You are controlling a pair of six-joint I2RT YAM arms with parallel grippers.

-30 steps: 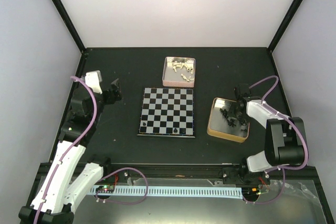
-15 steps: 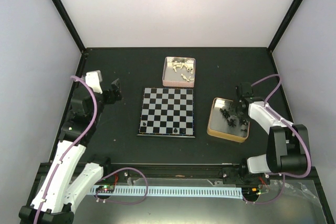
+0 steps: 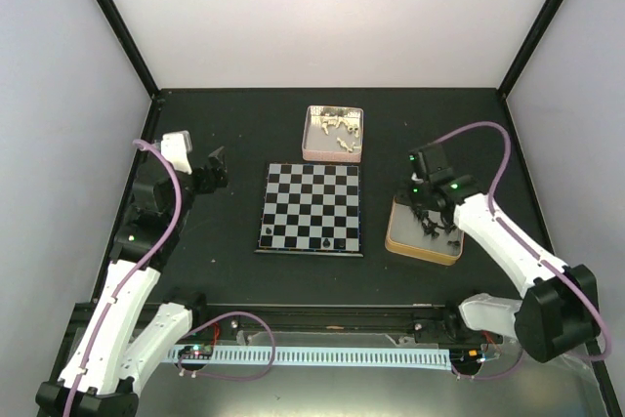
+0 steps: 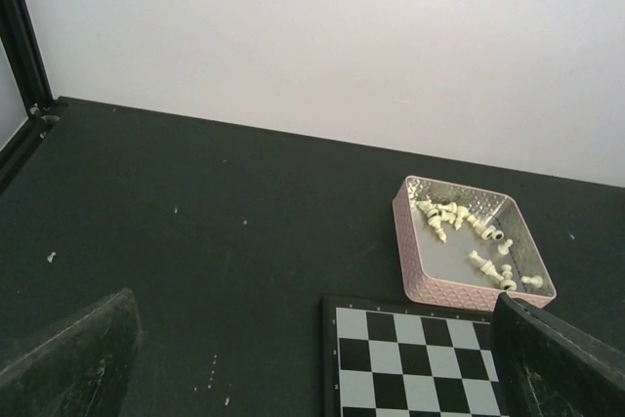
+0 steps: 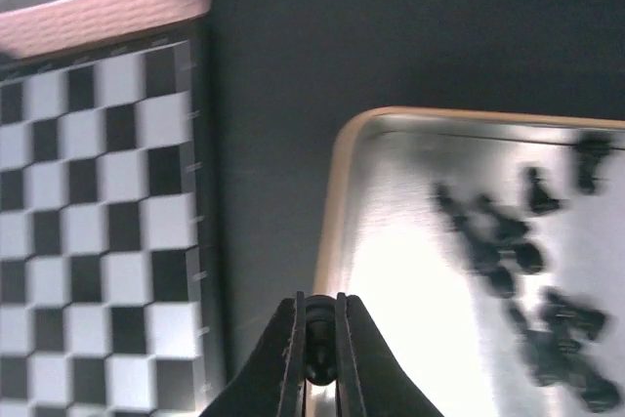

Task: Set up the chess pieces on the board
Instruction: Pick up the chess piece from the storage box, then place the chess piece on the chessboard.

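The board lies mid-table, with a few black chess pieces on its near row. Just above the left rim of a gold tin, my right gripper is shut on one black piece. From above, this gripper hangs over the tin's board-side edge. More black pieces lie loose in the tin. Left of the board and above the table, my left gripper is open and holds nothing. In its wrist view the board corner sits between the wide fingers.
Behind the board stands a pink tin holding several white pieces. The same pink tin and white pieces show in the left wrist view. Black frame posts and white walls enclose the table.
My right arm has swung left from the gold tin's right side to over its left edge. Its jaws have closed on a black piece. The left arm has not moved.
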